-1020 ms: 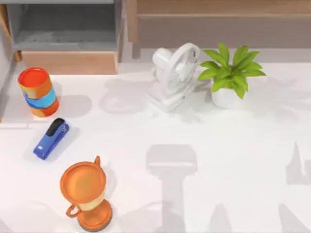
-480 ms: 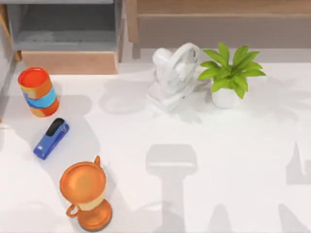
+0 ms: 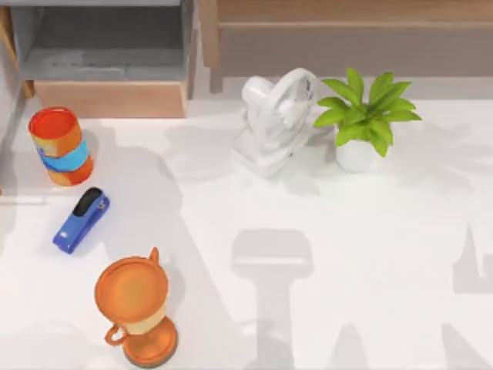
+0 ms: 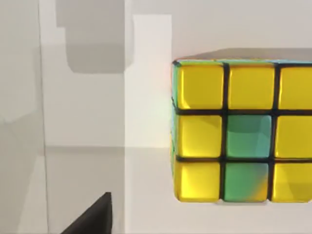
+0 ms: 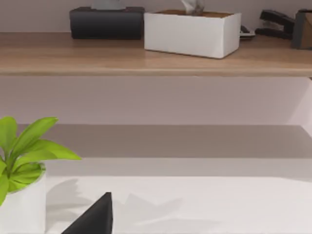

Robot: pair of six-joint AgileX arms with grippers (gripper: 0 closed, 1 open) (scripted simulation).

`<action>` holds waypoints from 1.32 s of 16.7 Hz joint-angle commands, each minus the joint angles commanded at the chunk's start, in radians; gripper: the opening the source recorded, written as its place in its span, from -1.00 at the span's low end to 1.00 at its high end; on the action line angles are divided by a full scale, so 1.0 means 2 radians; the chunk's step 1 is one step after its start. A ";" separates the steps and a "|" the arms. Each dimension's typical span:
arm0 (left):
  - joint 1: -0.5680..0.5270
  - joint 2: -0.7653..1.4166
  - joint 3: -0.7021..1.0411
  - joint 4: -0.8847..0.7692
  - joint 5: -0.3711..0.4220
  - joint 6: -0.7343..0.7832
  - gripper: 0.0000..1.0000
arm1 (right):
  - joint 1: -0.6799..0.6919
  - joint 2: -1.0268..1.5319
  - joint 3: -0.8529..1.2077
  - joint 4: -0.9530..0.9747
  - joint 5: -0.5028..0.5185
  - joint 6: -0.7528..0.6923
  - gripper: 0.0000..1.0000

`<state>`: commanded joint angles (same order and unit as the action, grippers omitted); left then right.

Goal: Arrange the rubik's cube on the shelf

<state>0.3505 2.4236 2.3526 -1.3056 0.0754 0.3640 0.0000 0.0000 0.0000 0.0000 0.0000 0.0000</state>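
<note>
Filling the left wrist view up close is the rubik's cube (image 4: 243, 130), showing a face of mostly yellow tiles with 2 green ones, sitting on a pale surface with light walls around it; a dark finger tip (image 4: 92, 217) is poking into that view's edge, apart from the cube, so whether that hand is open, closed or gripping is something I cannot tell. Judging the step: the left arm is looking at or closing in on the cube, grasp not confirmed. In the top view, nearest the camera edge, an orange trophy cup (image 3: 137, 308) is standing at the left, then a blue stapler (image 3: 82, 220), then an orange can with a blue band (image 3: 60, 145). Farther back a white desk fan (image 3: 273, 119) and a potted plant (image 3: 366, 123) are sitting just beside each other, mid table. At the far right edge the shelf (image 3: 347, 11) is running along as a light-brown board with a grey-brown panel under it; a grey compartment (image 3: 100, 46) is sitting far left. The right wrist view is facing the shelf, with a black box (image 5: 106, 22) and a white box (image 5: 192, 33) already on it. The right arm's fingers: cannot tell either. Next move likely needs a firm, centred grip on the cube, then a lift and carry to a bare stretch of board.
</note>
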 joint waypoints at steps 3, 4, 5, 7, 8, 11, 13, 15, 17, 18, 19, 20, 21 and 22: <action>0.000 0.001 0.001 -0.003 0.001 -0.002 1.00 | 0.000 0.000 0.000 0.000 0.000 0.000 1.00; 0.000 0.001 0.001 -0.003 0.001 -0.002 1.00 | 0.000 0.000 0.000 0.000 0.000 0.000 1.00; 0.000 0.001 0.001 -0.003 0.001 -0.002 1.00 | 0.000 0.000 0.000 0.000 0.000 0.000 1.00; 0.002 -0.001 0.000 -0.003 0.001 -0.001 1.00 | 0.000 0.000 0.000 0.000 0.000 0.000 1.00; 0.001 -0.005 0.000 -0.008 0.001 -0.002 1.00 | 0.000 0.000 0.000 0.000 0.000 0.000 1.00; -0.004 -0.032 -0.006 -0.030 0.000 -0.006 1.00 | 0.000 0.000 0.000 0.000 0.000 0.000 1.00; -0.009 -0.046 -0.013 -0.036 -0.001 -0.008 1.00 | 0.000 0.000 0.000 0.000 0.000 0.000 1.00; -0.009 -0.046 -0.020 -0.028 -0.003 -0.009 1.00 | 0.000 0.000 0.000 0.000 0.000 0.000 1.00; -0.007 -0.033 -0.028 -0.006 -0.003 -0.008 1.00 | 0.000 0.000 0.000 0.000 0.000 0.000 1.00; -0.006 -0.021 -0.032 0.009 -0.003 -0.007 1.00 | 0.000 0.000 0.000 0.000 0.000 0.000 1.00; -0.004 -0.006 -0.033 0.025 -0.003 -0.006 1.00 | 0.000 0.000 0.000 0.000 0.000 0.000 1.00; -0.002 0.009 -0.035 0.040 -0.002 -0.005 1.00 | 0.000 0.000 0.000 0.000 0.000 0.000 1.00; -0.002 0.023 -0.035 0.054 -0.002 -0.005 1.00 | 0.000 0.000 0.000 0.000 0.000 0.000 1.00; -0.003 0.034 -0.034 0.064 -0.002 -0.006 1.00 | 0.000 0.000 0.000 0.000 0.000 0.000 1.00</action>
<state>0.3449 2.4925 2.2839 -1.1778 0.0722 0.3516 0.0000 0.0000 0.0000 0.0000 0.0000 0.0000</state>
